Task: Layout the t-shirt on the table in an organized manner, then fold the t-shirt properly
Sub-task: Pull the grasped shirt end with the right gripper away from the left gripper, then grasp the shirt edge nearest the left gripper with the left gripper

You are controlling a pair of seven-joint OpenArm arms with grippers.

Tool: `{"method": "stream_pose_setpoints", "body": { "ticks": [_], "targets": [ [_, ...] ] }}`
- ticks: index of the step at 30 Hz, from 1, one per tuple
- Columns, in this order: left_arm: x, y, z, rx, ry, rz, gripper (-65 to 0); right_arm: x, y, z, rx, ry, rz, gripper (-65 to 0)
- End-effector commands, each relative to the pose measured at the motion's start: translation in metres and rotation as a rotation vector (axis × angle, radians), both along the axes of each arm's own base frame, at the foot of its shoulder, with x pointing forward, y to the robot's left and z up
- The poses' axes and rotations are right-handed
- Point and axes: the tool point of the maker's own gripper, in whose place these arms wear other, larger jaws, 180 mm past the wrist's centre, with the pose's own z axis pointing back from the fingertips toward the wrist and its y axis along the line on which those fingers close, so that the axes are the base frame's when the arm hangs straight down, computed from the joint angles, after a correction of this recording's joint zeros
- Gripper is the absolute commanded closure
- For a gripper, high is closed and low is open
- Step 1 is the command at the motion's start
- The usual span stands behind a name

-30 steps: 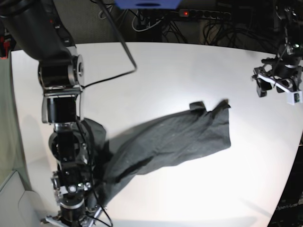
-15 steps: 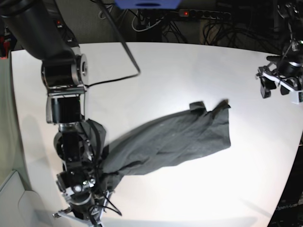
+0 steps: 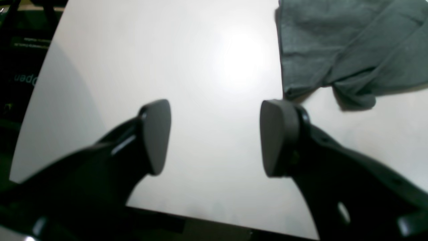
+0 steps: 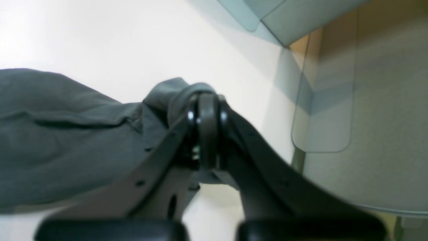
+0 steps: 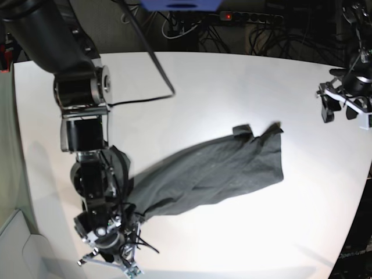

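The dark charcoal-grey soft cloth t-shirt point(image 5: 215, 171) lies rumpled and stretched diagonally across the middle of the large white smooth table point(image 5: 232, 81), its lower-left end drawn up under the right arm, which hides that end in the base view. The right gripper point(image 4: 207, 130) has its jaws pressed fully together on a bunched fold of the shirt, though the blurred wrist view does not show which part of the garment this is. The left gripper point(image 3: 215, 137) hangs over bare table near the edge, jaws well apart and holding nothing, with the shirt's far end just beyond one fingertip point(image 3: 279, 137).
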Motion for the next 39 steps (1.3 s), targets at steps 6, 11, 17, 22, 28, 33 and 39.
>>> {"method": "stream_pose_setpoints", "body": {
  "ticks": [6,11,17,22,28,33,39],
  "targets": [
    [0.006,0.002,0.012,0.02,-0.04,-0.011,-40.4,0.008,0.0,0.024,-0.043,-0.065,0.023,-14.9],
    [0.007,0.001,0.013,0.019,-0.042,-0.013,-40.4,0.0,-0.012,0.036,-0.063,-0.106,0.003,-26.7],
    [0.012,0.0,0.018,0.012,-0.062,-0.015,-40.4,-0.053,0.01,0.045,-0.135,-0.153,0.074,-40.1],
    [0.031,-0.018,0.021,-0.005,-0.093,-0.059,-40.7,-0.109,0.058,0.006,-0.16,-0.11,0.222,-40.4],
    [0.06,-0.057,0.003,0.06,-0.07,-0.165,-40.5,-0.136,0.058,-0.008,-0.152,-0.091,0.221,-40.4],
    [0.081,-0.073,-0.029,0.185,-0.009,-0.19,-40.5,-0.141,0.047,-0.009,-0.225,-0.096,0.183,-40.4],
    [0.105,-0.098,-0.055,0.266,0.051,-0.272,-40.5,-0.146,0.044,0.0,-0.229,-0.123,0.176,-40.4]
  ]
}}
